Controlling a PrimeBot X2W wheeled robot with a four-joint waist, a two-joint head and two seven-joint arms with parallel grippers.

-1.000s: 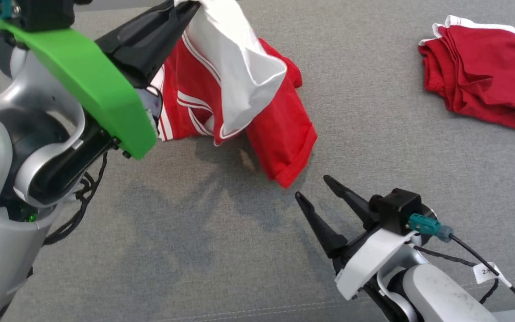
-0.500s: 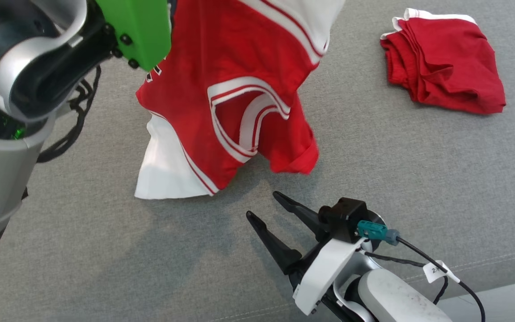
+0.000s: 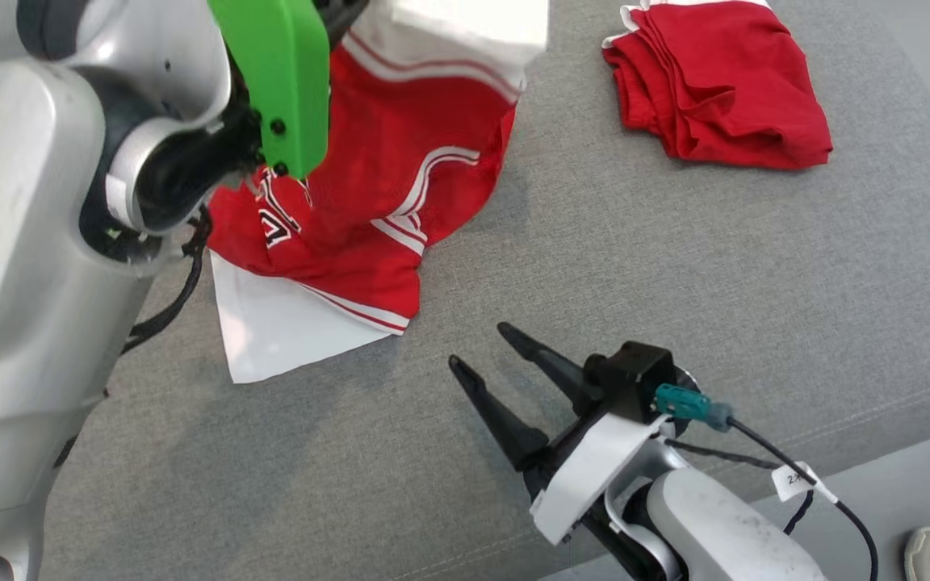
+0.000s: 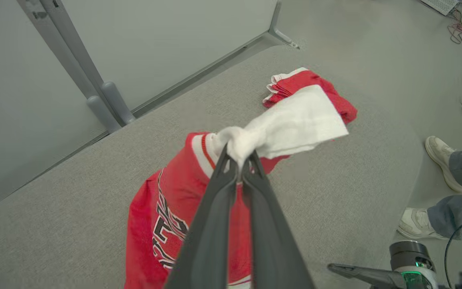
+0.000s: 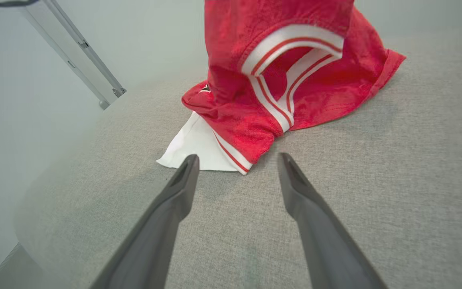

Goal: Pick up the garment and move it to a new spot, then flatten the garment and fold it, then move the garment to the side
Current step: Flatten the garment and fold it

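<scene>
Where pinched, seemingly knit jersey (image 4: 163,188) bunches.

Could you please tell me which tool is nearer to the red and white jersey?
Left. The left tool is shut on the jersey, pinching its white fabric and lifting that end. The right tool is open, just short of the jersey's lower edge, not touching it.

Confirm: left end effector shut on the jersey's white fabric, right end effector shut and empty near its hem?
One error: the right end effector is open, not shut, per the right wrist view. It is empty, near the hem of the jersey; the left end effector is shut on the white fabric.
</scene>
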